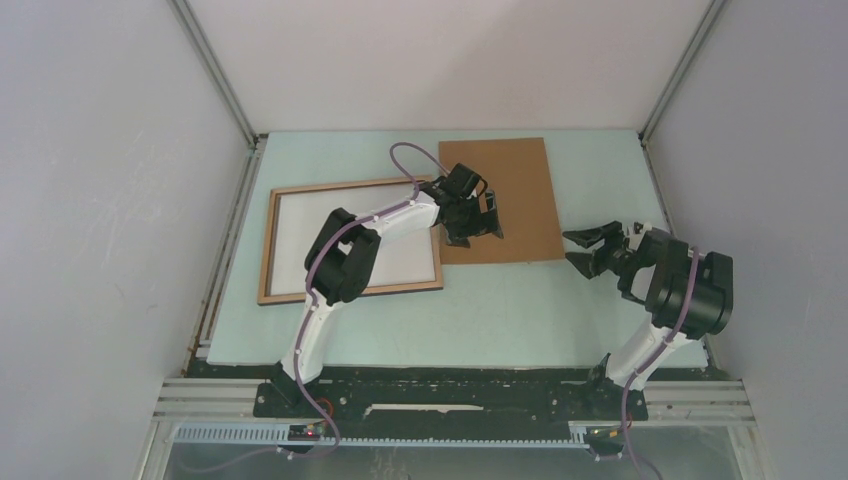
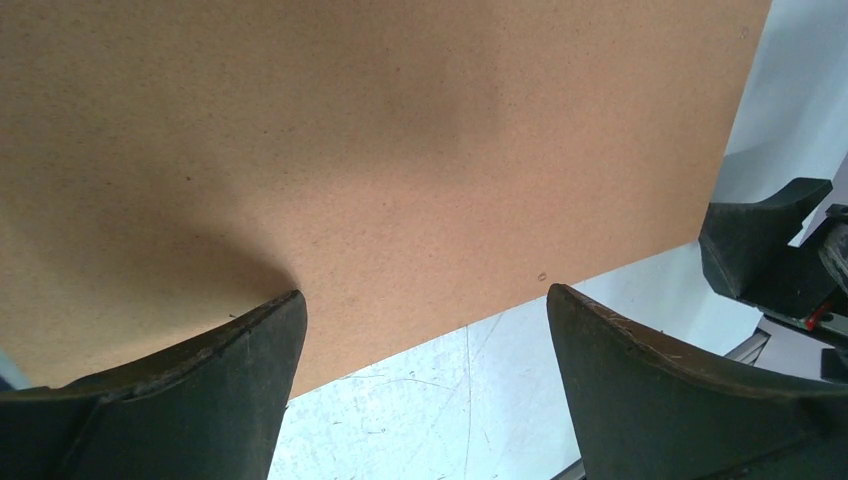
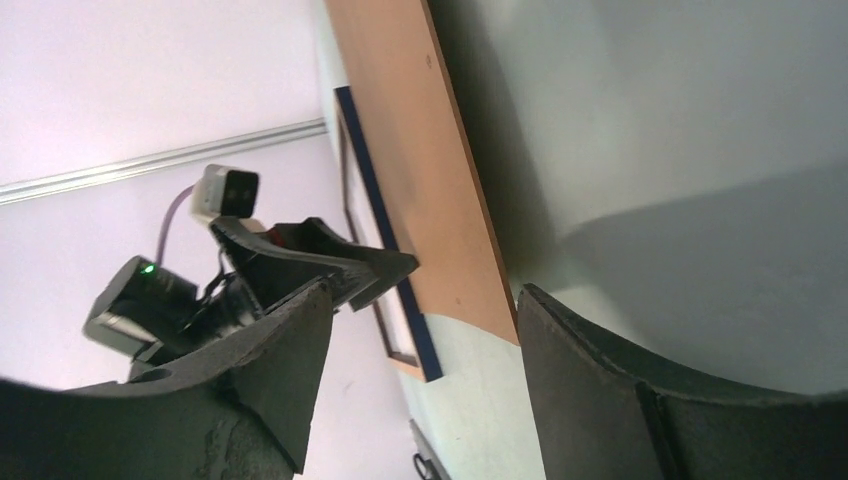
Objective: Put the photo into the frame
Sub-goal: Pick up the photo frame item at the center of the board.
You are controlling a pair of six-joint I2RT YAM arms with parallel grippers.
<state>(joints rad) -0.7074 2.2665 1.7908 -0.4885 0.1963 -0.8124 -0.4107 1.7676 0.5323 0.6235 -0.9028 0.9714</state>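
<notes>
The frame point(image 1: 267, 245) lies flat on the left of the table, wood-brown rails up. A white sheet point(image 1: 320, 245) fills it, which looks like the photo with its white back up. My left gripper point(image 1: 493, 216) hovers over the left part of a plain brown backing board point(image 1: 520, 190), open and holding nothing. In the left wrist view its fingers point(image 2: 250, 380) straddle the board's near edge point(image 2: 400, 180). My right gripper point(image 1: 567, 248) stands open just off the board's near right corner, empty. The right wrist view shows the board point(image 3: 420, 150) and the frame's navy edge point(image 3: 385, 230).
White enclosure walls with metal posts close in the pale green table point(image 1: 520, 310) on three sides. Both arm bases sit on the black rail at the near edge. The left arm's body lies across the frame's right part.
</notes>
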